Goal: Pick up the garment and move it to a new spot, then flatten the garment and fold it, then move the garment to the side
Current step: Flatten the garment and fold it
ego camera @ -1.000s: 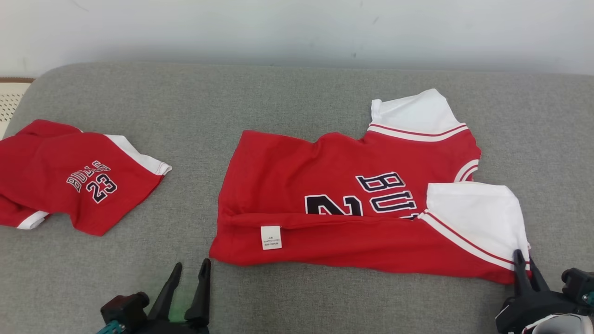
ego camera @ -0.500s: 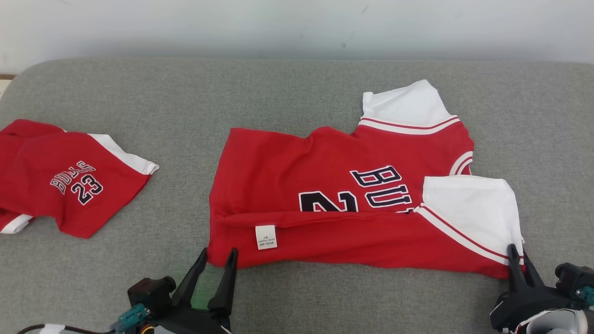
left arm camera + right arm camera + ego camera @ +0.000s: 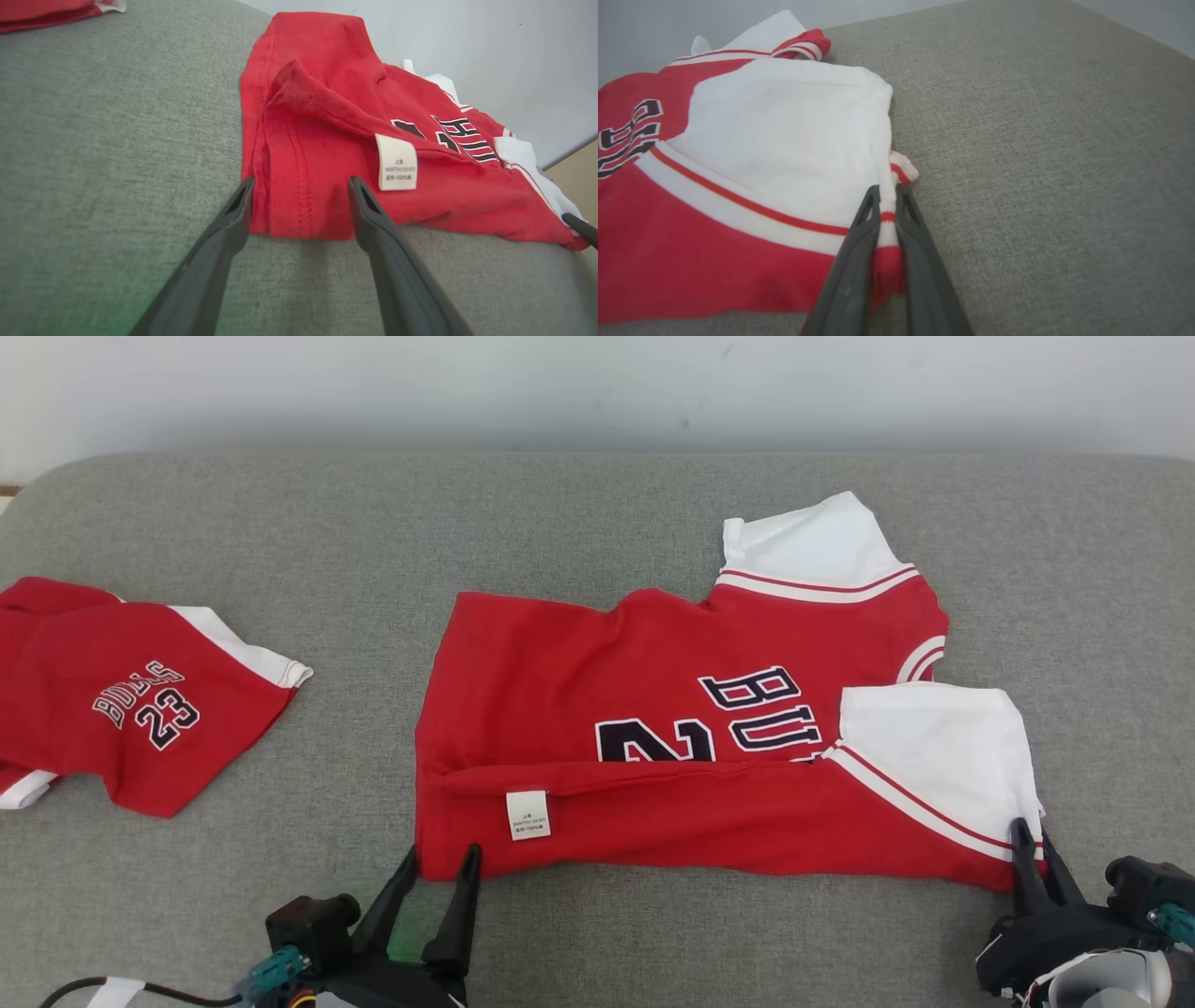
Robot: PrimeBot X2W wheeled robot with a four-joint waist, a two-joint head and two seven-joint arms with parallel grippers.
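Note:
The garment (image 3: 653, 709), a red jersey with white sleeves and dark lettering, lies partly folded on the grey cushion, its near long edge turned over with a white care label (image 3: 527, 815) showing. My left gripper (image 3: 441, 861) stands open at the garment's near left corner (image 3: 299, 205), one finger on each side of the hem. My right gripper (image 3: 1029, 833) is shut on the garment's near right corner, pinching the white and red sleeve edge (image 3: 887, 217) between its fingers.
A second, smaller red garment (image 3: 121, 695) with "23" printed on it lies at the cushion's left. The grey cushion (image 3: 597, 523) runs back to a pale wall. A cable and connector (image 3: 271, 975) hang by the left wrist.
The left gripper has moved forward and right, from short of the garment to straddling its near left corner. The head camera has shifted a little. The right gripper keeps its grip.

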